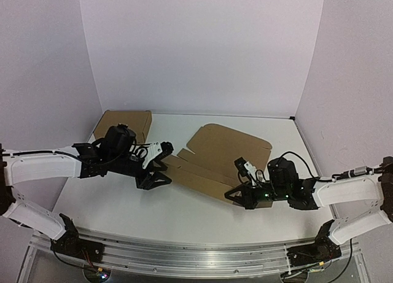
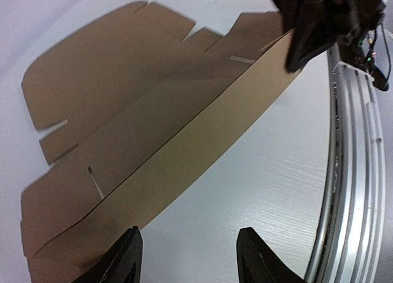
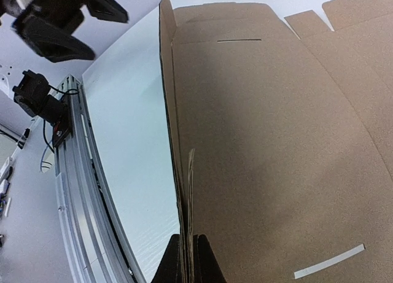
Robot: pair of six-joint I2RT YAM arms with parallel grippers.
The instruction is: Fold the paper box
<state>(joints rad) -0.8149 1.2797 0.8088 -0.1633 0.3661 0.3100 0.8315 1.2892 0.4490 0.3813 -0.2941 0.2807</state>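
The paper box (image 1: 227, 149) lies unfolded in the middle of the table, a brown die-cut sheet with slits and flaps. Its long near wall (image 2: 202, 148) stands folded up on edge. My right gripper (image 3: 189, 240) is shut on that wall's right end, pinching the doubled cardboard edge (image 3: 184, 172); from above it sits at the sheet's near right corner (image 1: 236, 196). At the wall's left end, my left gripper (image 2: 189, 234) is open, its left finger (image 2: 126, 252) beside the cardboard and only bare table between the fingers. From above it shows at the sheet's left tip (image 1: 163, 166).
A ready-made shallow brown cardboard box (image 1: 123, 124) sits at the back left, behind the left arm. An aluminium rail (image 1: 196, 255) runs along the near table edge. White walls close in the back and both sides.
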